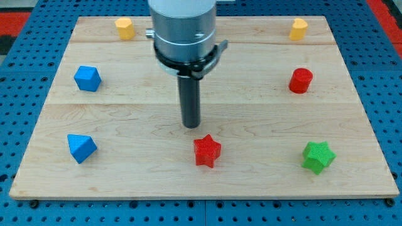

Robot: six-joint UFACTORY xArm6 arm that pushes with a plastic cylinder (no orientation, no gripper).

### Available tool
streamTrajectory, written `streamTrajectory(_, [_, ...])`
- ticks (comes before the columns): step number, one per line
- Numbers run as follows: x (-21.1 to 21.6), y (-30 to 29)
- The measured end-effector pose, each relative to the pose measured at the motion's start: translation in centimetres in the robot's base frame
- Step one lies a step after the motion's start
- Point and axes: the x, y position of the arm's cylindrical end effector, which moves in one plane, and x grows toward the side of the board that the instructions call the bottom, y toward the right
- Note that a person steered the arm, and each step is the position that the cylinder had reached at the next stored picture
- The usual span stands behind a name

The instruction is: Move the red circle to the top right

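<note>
The red circle, a short red cylinder, stands on the wooden board at the view's right, below the top right corner. My tip is near the board's middle, far to the left of the red circle and slightly lower. It stands just above the red star, apart from it. No block touches the tip.
A yellow block sits at the top right corner, above the red circle. Another yellow block is at the top left. Two blue blocks are at the left. A green star is at the bottom right.
</note>
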Motion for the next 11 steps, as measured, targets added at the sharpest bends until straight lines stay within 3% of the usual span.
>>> streamTrajectory(2, [-2.1,15.5])
streamTrajectory(3, [-1.9,17.4])
streamTrajectory(6, [-2.5,17.0])
streamTrajectory(9, [-6.2,19.0])
streamTrajectory(11, [-11.0,19.2])
